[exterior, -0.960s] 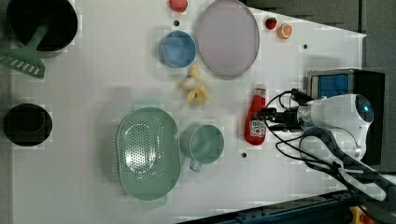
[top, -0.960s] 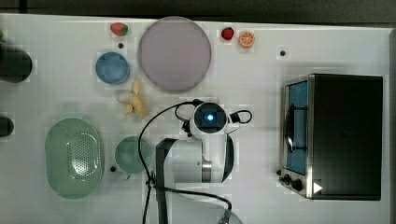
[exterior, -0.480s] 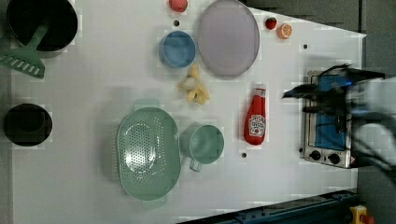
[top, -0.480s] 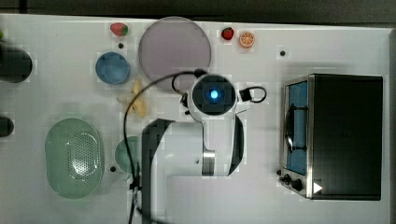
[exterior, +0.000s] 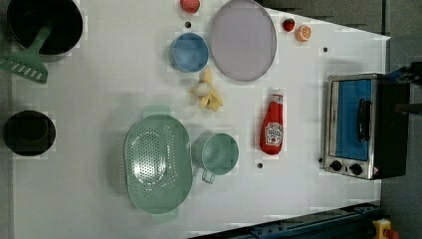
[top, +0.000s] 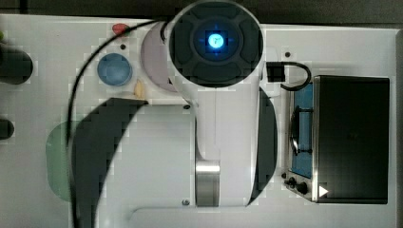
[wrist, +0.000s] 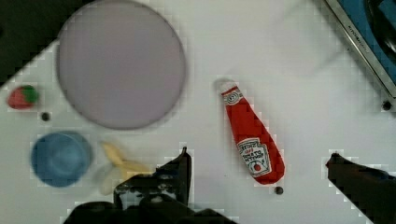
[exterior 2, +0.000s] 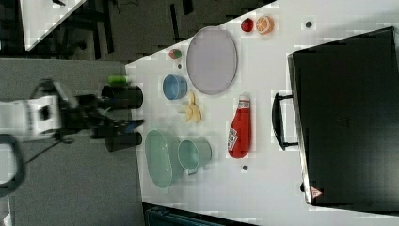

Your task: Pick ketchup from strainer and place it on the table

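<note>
My gripper (wrist: 257, 168) hangs above the table (exterior: 99, 89) with its two dark fingers spread wide and nothing between them. In the wrist view the ketchup (wrist: 252, 137) lies below that gap, flat on its side on the bare white surface, white cap pointing toward the large lilac plate (wrist: 121, 63).

The left view places the ketchup (exterior: 272, 124) on the table between the green mug (exterior: 216, 154) and the toaster oven (exterior: 361, 124), well apart from the strainer (exterior: 157, 164), which sits empty with its perforated bottom showing. I judge the placing already made, with the release behind me. What remains, I think, is only to draw the arm clear without brushing the bottle, which could roll if nudged.

The top view is mostly my own arm (top: 214, 95), its blue light facing the camera; it covers the bottle and lets just an edge of the strainer (top: 57, 156) show at the top view's left. The right view shows the gripper (exterior 2: 115, 125) from the side, high and away from the tabletop, with the ketchup (exterior 2: 240, 132) alone beside the oven's handle. The wrist view adds a blue bowl (wrist: 60, 158), a peeled banana (wrist: 119, 165) and a strawberry (wrist: 21, 96) close by.
</note>
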### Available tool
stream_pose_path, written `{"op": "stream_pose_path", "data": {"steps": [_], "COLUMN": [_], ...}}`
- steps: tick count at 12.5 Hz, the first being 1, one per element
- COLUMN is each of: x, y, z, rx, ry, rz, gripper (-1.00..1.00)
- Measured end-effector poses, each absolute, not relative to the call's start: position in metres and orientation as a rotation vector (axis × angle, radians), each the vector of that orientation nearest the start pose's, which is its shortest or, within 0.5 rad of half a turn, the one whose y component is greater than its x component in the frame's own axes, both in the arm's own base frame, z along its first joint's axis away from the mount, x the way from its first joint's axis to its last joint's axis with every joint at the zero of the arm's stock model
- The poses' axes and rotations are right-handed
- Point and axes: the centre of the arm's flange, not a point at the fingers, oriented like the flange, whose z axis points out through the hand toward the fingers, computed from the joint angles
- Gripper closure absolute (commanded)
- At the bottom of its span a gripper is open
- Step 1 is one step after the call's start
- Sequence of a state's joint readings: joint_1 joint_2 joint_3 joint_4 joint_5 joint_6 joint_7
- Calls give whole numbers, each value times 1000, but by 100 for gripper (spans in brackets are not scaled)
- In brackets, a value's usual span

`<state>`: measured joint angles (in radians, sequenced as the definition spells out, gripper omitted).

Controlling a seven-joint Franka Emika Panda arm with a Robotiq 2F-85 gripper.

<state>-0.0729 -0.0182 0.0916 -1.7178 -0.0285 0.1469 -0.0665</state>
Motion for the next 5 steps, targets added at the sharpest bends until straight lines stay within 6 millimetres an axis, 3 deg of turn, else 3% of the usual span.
{"op": "stream_pose_path", "data": {"steps": [2, 5], "x": [555, 556], "y": [13, 13], "z": [604, 604], "rx": [-2959, -2956], "ry": [1106, 1120], "rz": [-57, -43], "gripper": [-100, -100]}}
